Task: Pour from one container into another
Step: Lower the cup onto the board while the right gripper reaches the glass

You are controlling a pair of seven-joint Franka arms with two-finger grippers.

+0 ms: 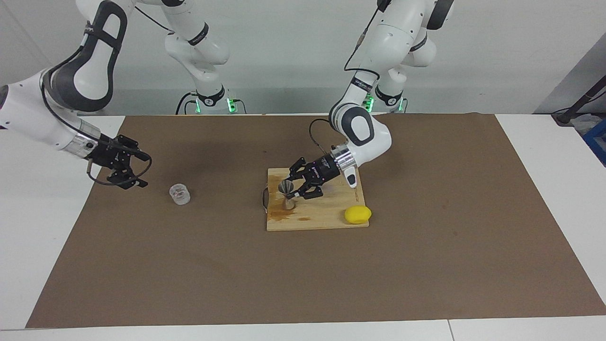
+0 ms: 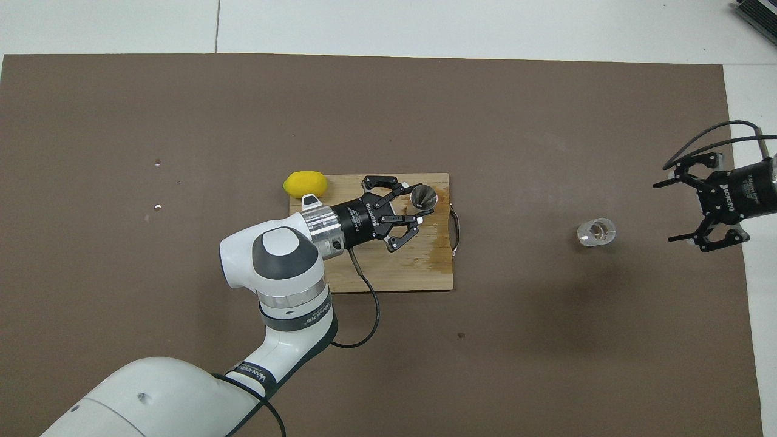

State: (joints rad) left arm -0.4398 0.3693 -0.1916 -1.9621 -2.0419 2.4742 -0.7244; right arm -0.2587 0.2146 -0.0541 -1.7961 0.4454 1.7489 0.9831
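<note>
A brown mat covers the white surface before a pale wall. At mid-mat, a wooden board carries the upright jigger, gripped in the left gripper's jaws; a lemon sits at the board's corner. Toward the right arm's edge, the clear cup stands just beside the right gripper, its jaws wide apart.

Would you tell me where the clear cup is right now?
The clear cup stands on the brown mat toward the right arm's end, between the cutting board and the open right gripper.
</note>
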